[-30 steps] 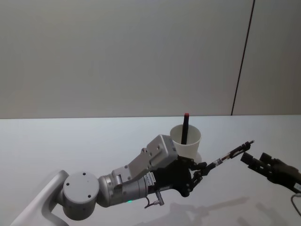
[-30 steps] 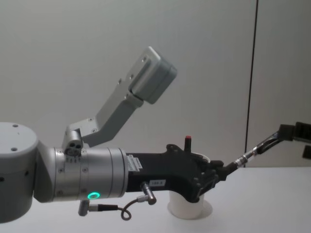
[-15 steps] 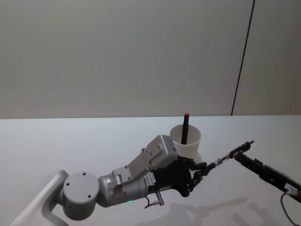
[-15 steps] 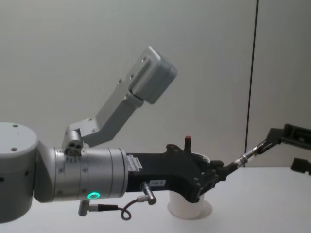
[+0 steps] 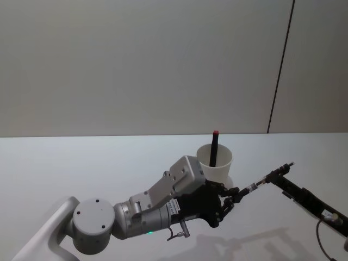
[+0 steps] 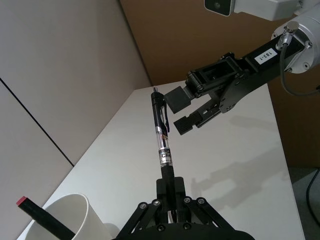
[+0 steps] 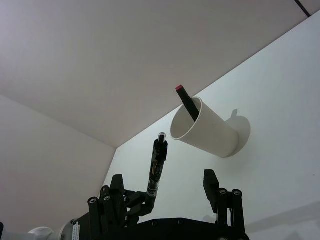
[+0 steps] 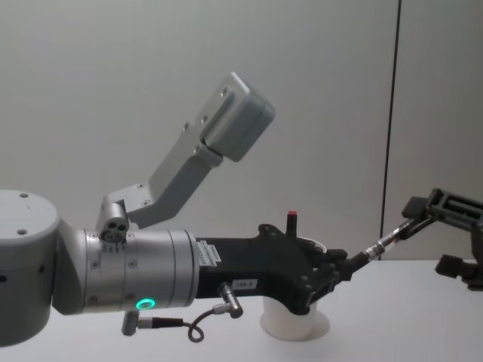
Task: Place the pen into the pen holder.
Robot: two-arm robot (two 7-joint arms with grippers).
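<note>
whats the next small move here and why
Probably close the right end effector on the pen. The left end effector is shut on the pen's lower end, and the right one's open jaws stand beside its upper end without gripping it. The pen holder sits behind.

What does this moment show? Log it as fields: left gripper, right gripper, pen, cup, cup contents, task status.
left gripper: shut on the pen's lower end, in front of the cup
right gripper: open, pads beside the pen's clip end, not closed on it
pen: clear barrel, black clip, held off the table, pointing toward the right gripper
cup: white paper cup, upright on the white table
cup contents: a black stick with a red tip, leaning on the rim
task status: pen not yet in the cup
</note>
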